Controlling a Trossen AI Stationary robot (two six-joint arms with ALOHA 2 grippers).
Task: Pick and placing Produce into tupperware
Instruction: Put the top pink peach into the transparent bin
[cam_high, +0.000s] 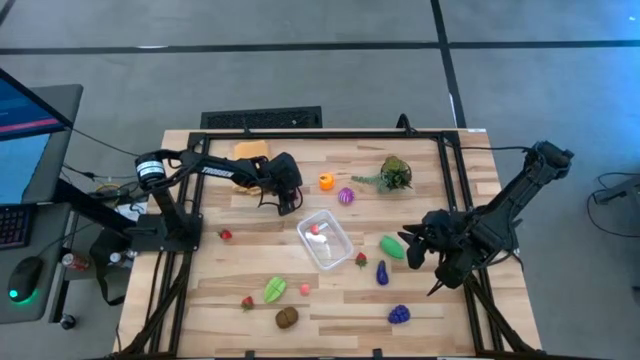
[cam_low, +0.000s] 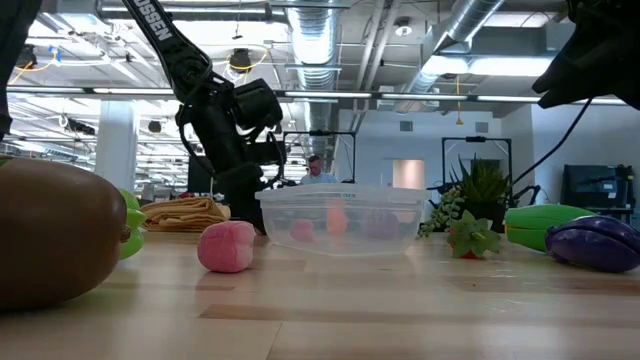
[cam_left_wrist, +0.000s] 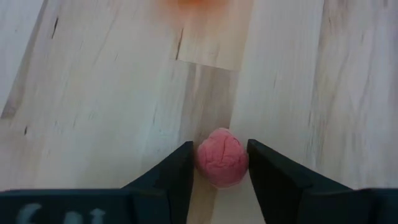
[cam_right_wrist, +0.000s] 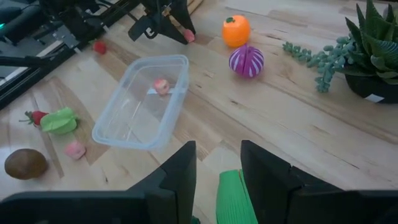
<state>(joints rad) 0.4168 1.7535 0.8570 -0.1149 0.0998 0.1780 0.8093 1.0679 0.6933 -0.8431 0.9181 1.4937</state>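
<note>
The left gripper (cam_left_wrist: 219, 165) clamps a small pink raspberry-like piece (cam_left_wrist: 221, 157) on the table, just beyond the clear tupperware's (cam_high: 325, 239) far corner. The tupperware lies with its long axis diagonal to the table edges, one pink piece (cam_high: 314, 229) inside. On its other side, the right gripper (cam_right_wrist: 217, 180) stands with narrowly parted fingers well above a green ribbed vegetable (cam_right_wrist: 235, 200), lying on the table below them.

Your left gripper (cam_left_wrist: 219, 163) has its two dark fingers closed against either side of a small pink, wrinkled, round produce piece (cam_left_wrist: 221, 157) resting on the pale wood. Below the fingers of your right gripper (cam_right_wrist: 217, 174) lies a bright green ribbed piece (cam_right_wrist: 235, 198). Ahead of those right fingers, well apart, you see the clear rectangular tupperware (cam_right_wrist: 142, 99) standing upright and open, holding one small pink-red piece (cam_right_wrist: 161, 86).
</note>
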